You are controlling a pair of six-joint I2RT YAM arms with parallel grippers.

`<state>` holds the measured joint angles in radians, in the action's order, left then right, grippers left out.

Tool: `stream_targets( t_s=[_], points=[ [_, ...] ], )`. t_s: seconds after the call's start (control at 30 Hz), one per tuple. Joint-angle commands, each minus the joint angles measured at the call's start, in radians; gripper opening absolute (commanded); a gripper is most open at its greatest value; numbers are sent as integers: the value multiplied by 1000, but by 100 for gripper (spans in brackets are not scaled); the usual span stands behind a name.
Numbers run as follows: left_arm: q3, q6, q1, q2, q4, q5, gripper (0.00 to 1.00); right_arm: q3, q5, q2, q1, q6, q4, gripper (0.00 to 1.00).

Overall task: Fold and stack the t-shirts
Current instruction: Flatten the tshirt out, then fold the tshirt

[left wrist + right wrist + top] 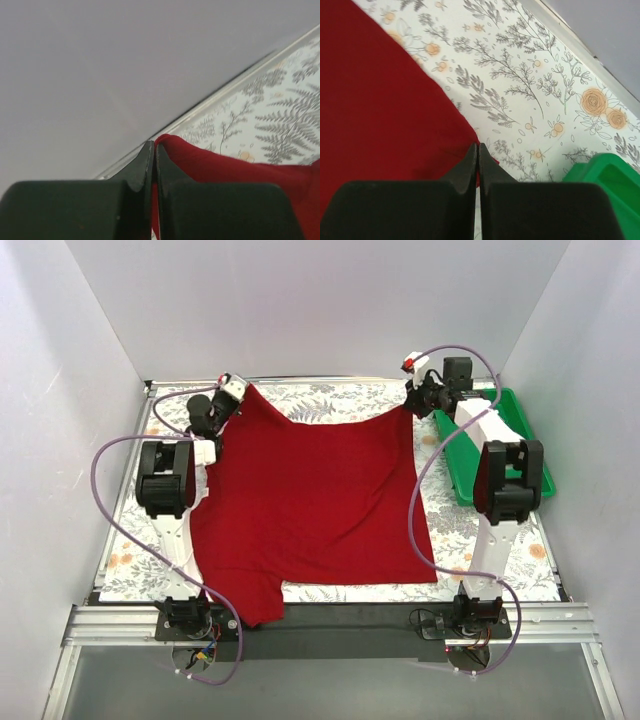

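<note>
A plain dark red t-shirt [310, 500] lies spread over the flowered table, a sleeve hanging over the near edge at the left. My left gripper [243, 392] is shut on its far left corner; the left wrist view shows the closed gripper [154, 146] with a red fold of the shirt [210, 162] between the jaws. My right gripper [410, 405] is shut on the far right corner; the right wrist view shows the closed gripper [478, 146] with the shirt's cloth [375, 105] pinched at its edge. Both corners are held a little above the table.
A green plastic tray [525, 425] stands at the right edge of the table, under the right arm; it shows in the right wrist view [605, 175]. White walls close in the back and sides. A flowered cloth [500, 550] covers the table.
</note>
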<state>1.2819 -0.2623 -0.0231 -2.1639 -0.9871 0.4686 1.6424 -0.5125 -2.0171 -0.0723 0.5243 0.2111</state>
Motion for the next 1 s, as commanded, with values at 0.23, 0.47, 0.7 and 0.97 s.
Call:
stream_targets(
  t_s=[0.23, 0.47, 0.7, 0.97],
  points=[
    [160, 146, 0, -74, 34, -53, 0, 249, 199, -177, 6, -72, -110, 1],
    [188, 202, 15, -54, 62, -27, 0, 238, 226, -155, 16, -61, -116, 1],
    [145, 213, 20, 6, 47, 30, 0, 206, 195, -114, 46, -60, -121, 1],
    [91, 222, 63, 85, 51, 142, 0, 90, -21, -34, 62, -1, -122, 1]
  ],
)
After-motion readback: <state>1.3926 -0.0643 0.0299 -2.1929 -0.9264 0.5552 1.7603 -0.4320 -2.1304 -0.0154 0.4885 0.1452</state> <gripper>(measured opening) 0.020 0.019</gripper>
